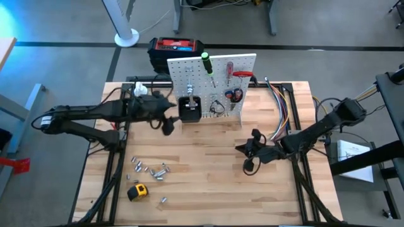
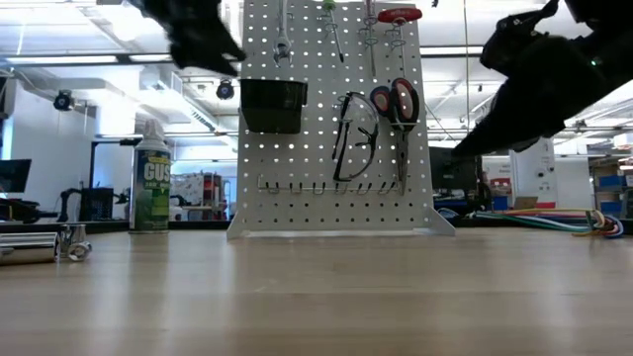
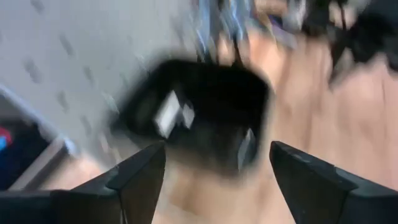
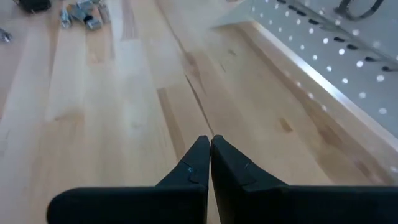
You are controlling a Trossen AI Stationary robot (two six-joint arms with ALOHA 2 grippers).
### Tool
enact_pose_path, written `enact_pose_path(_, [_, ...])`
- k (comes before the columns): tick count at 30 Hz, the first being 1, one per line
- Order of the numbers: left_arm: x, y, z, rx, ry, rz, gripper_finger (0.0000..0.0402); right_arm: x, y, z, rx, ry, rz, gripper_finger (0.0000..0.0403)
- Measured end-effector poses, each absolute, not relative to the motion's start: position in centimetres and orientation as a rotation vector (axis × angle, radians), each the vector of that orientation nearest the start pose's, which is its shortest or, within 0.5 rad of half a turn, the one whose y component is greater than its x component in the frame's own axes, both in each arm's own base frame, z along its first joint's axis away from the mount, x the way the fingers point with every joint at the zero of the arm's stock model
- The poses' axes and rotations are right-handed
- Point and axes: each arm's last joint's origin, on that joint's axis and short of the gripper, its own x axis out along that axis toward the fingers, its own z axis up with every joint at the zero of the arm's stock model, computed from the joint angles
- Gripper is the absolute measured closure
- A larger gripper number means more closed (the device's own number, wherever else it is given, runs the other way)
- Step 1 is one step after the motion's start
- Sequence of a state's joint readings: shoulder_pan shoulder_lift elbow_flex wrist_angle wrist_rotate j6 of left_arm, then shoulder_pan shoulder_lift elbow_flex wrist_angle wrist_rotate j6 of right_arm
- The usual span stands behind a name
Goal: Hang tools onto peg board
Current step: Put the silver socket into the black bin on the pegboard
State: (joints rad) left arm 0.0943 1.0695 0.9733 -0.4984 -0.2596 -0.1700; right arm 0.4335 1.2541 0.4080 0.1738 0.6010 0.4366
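The white peg board (image 1: 218, 72) stands upright at the table's far middle, with a black bin (image 1: 189, 108) on its front. On it hang a green-handled screwdriver (image 1: 206, 63), a red-handled screwdriver (image 1: 230, 68), red-handled scissors (image 2: 396, 107), black-framed glasses (image 2: 354, 138) and a silver wrench (image 2: 283, 42). Several silver tools (image 1: 149, 169) and a yellow tape measure (image 1: 137, 191) lie at the near left. My left gripper (image 1: 167, 123) is open and empty just left of the bin (image 3: 199, 118). My right gripper (image 1: 247, 159) is shut and empty above the table's right middle.
A red-and-black box (image 1: 177, 47) sits behind the board. A green-labelled bottle (image 2: 150, 183) stands at the far left. Coloured cables (image 1: 281, 107) run along the table's right side. Bare wood (image 1: 202, 183) lies between the two grippers and the near edge.
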Motion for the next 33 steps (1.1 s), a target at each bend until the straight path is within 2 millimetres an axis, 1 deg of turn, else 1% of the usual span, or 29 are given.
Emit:
enact_pose_path(4, [20.3, -0.1, 30.9, -0.133, 0.726, 0.347, 0.0126, 20.5, 7.7, 14.4, 0.071, 0.574, -0.292, 0.0403])
enact_pose_path(6, [19.3, -1.8, 30.5, -0.132, 0.767, 0.363, 0.013, 20.6, 7.7, 13.9, 0.058, 0.595, -0.296, 0.0403])
enact_pose_path(9, [17.4, -4.0, 30.1, -0.176, 0.816, 0.405, 0.0134, 20.8, 7.8, 13.3, 0.046, 0.614, -0.3, 0.0403])
enact_pose_path(13, [15.2, -6.7, 29.1, -0.296, 0.854, 0.455, 0.0134, 21.2, 8.0, 12.9, 0.042, 0.609, -0.297, 0.0403])
enact_pose_path(16, [14.2, -8.1, 27.7, -0.462, 0.904, 0.509, 0.0134, 21.5, 8.1, 13.2, 0.017, 0.605, -0.289, 0.0403])
enact_pose_path(18, [13.7, -8.7, 26.6, -0.597, 0.993, 0.564, 0.0134, 21.8, 8.2, 13.4, 0.002, 0.599, -0.283, 0.0403])
enact_pose_path(20, [13.4, -9.0, 25.4, -0.663, 1.111, 0.62, 0.0134, 22.1, 8.1, 13.8, -0.017, 0.59, -0.278, 0.0403])
enact_pose_path(24, [12.6, -9.0, 22.7, -0.692, 1.305, 0.751, 0.0134, 22.8, 8.2, 14.7, -0.048, 0.566, -0.269, 0.0403])
enact_pose_path(28, [11.8, -8.7, 20.4, -0.693, 1.387, 0.836, 0.0134, 23.1, 8.3, 15.2, -0.061, 0.553, -0.261, 0.0403])
enact_pose_path(33, [12.1, -8.8, 20.6, -0.724, 1.358, 0.837, 0.0149, 23.2, 8.3, 15.3, -0.078, 0.555, -0.255, 0.0403])
